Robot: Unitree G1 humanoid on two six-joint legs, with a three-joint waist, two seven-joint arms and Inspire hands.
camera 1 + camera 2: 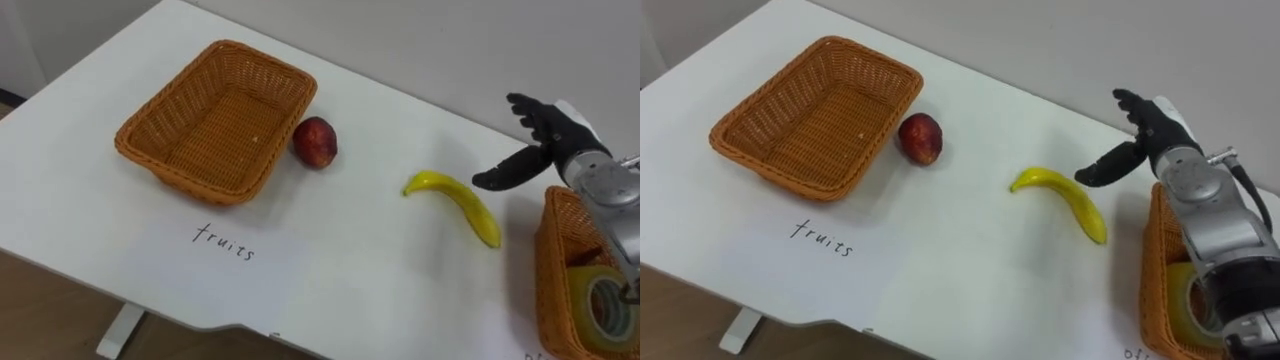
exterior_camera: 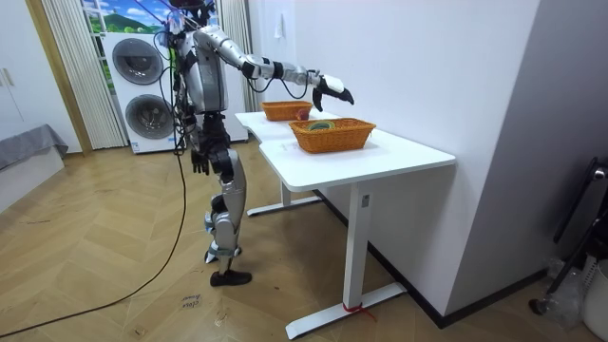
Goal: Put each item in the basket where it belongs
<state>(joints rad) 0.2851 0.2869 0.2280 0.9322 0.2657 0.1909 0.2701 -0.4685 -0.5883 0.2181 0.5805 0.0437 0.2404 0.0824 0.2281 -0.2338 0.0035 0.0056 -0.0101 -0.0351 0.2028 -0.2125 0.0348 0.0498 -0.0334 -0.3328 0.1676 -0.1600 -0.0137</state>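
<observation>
Room view: robot stands at the white table (image 1: pixel 380 260), left hand (image 2: pixel 199 160) down by its hip. Empty wicker basket (image 1: pixel 215 120) sits left, second basket (image 1: pixel 548 270) right, holding a tape roll (image 1: pixel 600 305). Banana (image 1: pixel 460 205) lies between them. Right hand (image 1: pixel 545 140) hovers just beyond it, fingers spread. Red fruit (image 1: pixel 315 142) touches the empty basket.

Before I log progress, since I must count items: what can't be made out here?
Right basket, eye views: cut off by the right and bottom edges, partly behind the right arm; contents beyond the tape roll unclear.
Its label: cut off at the bottom edge.
Left hand, room view: too small to judge.
</observation>
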